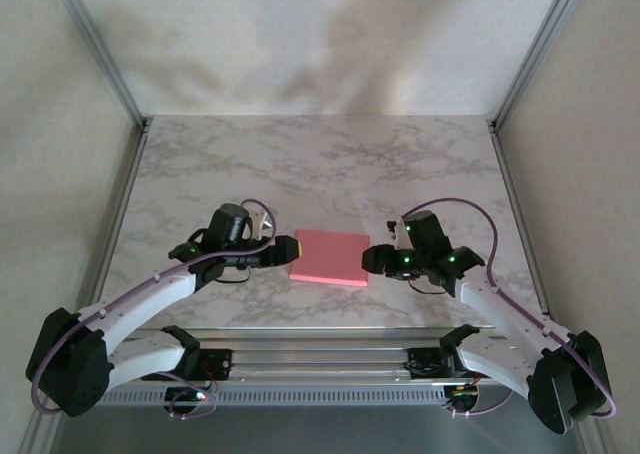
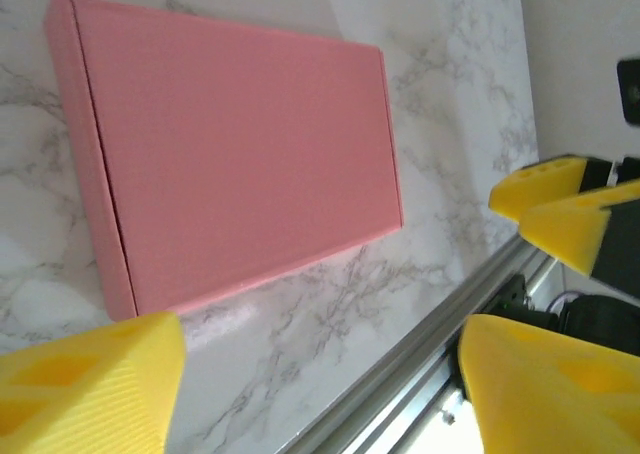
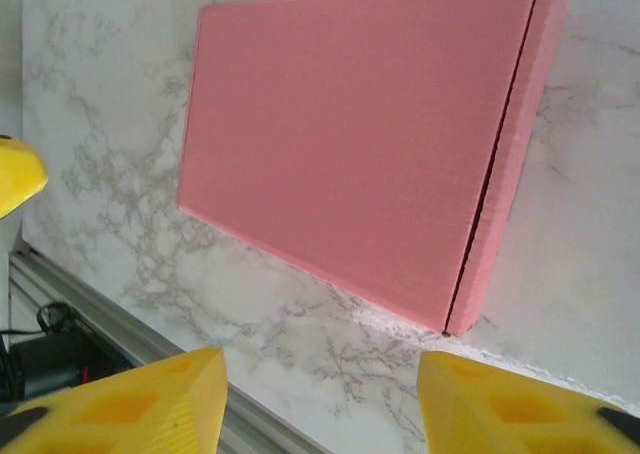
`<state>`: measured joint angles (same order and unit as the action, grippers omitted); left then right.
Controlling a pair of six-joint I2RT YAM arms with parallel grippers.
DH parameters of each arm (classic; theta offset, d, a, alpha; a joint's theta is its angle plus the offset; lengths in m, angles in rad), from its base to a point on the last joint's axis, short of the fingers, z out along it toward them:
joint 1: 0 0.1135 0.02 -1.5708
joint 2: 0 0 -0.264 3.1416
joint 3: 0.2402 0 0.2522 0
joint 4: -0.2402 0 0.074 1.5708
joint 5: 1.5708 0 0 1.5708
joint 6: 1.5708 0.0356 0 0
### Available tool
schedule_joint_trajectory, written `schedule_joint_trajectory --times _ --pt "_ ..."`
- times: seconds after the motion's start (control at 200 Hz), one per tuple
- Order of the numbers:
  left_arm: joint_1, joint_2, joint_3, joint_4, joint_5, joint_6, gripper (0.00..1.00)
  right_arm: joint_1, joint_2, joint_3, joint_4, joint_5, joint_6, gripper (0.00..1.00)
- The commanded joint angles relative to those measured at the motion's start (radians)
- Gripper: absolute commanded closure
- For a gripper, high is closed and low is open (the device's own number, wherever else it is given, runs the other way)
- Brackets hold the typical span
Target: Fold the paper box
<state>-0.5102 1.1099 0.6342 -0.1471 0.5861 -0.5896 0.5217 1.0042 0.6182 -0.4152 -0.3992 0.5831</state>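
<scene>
Top external view: one paper box point(image 1: 330, 258) lies flat, pink side up, folded shut, on the marble bench point(image 1: 300, 164) near its front edge. Two arms reach in. The left end effector point(image 1: 288, 246) sits just beside the box's left edge and the right end effector point(image 1: 373, 259) just beside its right edge. From here the gaps between their jaws are too small to judge.

Left wrist view: two yellow fingers point(image 2: 90, 384), cut off by the bottom edge, stand wide apart with only bare bench and a metal rail point(image 2: 450, 324) between them. This end effector is released and holds nothing. The box lies beyond them, whole, one narrow side wall showing. At the right, the other arm's yellow fingertips are partly cropped.

Right wrist view: again two yellow fingers point(image 3: 130, 404), cropped at the bottom, are spread with nothing between, so this one is released too. The box lies ahead and its far end meets the top border. A yellow sliver shows at the left margin.
</scene>
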Motion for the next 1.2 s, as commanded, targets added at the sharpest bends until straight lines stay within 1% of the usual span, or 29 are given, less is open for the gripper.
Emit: schedule_joint_trajectory --times 0.0,0.035,0.085,0.165,0.205,0.23,0.32,0.43,0.515,0.621,0.736,0.776,0.851,0.926,0.961,1.051,1.121,1.196 --pt "0.030 0.020 0.060 0.085 -0.095 0.020 0.13 -0.004 0.013 0.078 0.024 0.089 -0.037 0.39" --pt "0.043 0.035 0.080 0.087 -0.128 0.033 0.09 -0.005 0.023 0.102 0.013 0.122 -0.048 0.35" --pt "0.065 0.058 0.113 0.088 -0.160 0.048 0.01 -0.006 0.033 0.132 0.000 0.174 -0.062 0.24" --pt "0.094 0.082 0.150 0.129 -0.193 0.077 0.01 -0.010 0.049 0.166 -0.001 0.248 -0.084 0.08" --pt "0.105 0.092 0.170 0.146 -0.221 0.099 0.00 -0.012 0.060 0.181 0.005 0.285 -0.090 0.03" --pt "0.111 0.097 0.184 0.148 -0.242 0.117 0.01 -0.013 0.066 0.188 0.010 0.308 -0.095 0.01" --pt "0.139 0.120 0.236 0.156 -0.331 0.181 0.00 -0.018 0.096 0.216 0.036 0.385 -0.115 0.01" --pt "0.177 0.137 0.266 0.179 -0.464 0.230 0.00 -0.026 0.148 0.277 0.028 0.560 -0.084 0.01" --pt "0.207 0.134 0.255 0.216 -0.531 0.292 0.01 -0.028 0.181 0.314 0.044 0.659 -0.116 0.01" --pt "0.238 0.101 0.185 0.289 -0.621 0.368 0.00 -0.031 0.217 0.333 0.072 0.776 -0.182 0.01" --pt "0.290 0.034 0.052 0.414 -0.708 0.403 0.00 -0.038 0.263 0.329 0.101 0.925 -0.243 0.01" --pt "0.317 0.009 0.001 0.457 -0.718 0.413 0.00 -0.049 0.278 0.323 0.114 0.962 -0.268 0.01" --pt "0.356 -0.011 -0.077 0.521 -0.758 0.454 0.01 -0.078 0.295 0.298 0.155 0.972 -0.315 0.01" --pt "0.384 -0.002 -0.146 0.565 -0.855 0.477 0.01 -0.111 0.294 0.245 0.227 0.951 -0.344 0.01" --pt "0.404 0.005 -0.175 0.587 -0.876 0.471 0.00 -0.123 0.288 0.215 0.265 0.944 -0.357 0.01" --pt "0.456 0.015 -0.241 0.681 -0.850 0.441 0.00 -0.158 0.264 0.152 0.334 0.937 -0.390 0.01" --pt "0.464 0.027 -0.284 0.779 -0.831 0.471 0.01 -0.199 0.250 0.116 0.373 0.925 -0.408 0.01" --pt "0.466 0.072 -0.306 0.856 -0.858 0.505 0.01 -0.241 0.244 0.092 0.387 0.907 -0.399 0.01"
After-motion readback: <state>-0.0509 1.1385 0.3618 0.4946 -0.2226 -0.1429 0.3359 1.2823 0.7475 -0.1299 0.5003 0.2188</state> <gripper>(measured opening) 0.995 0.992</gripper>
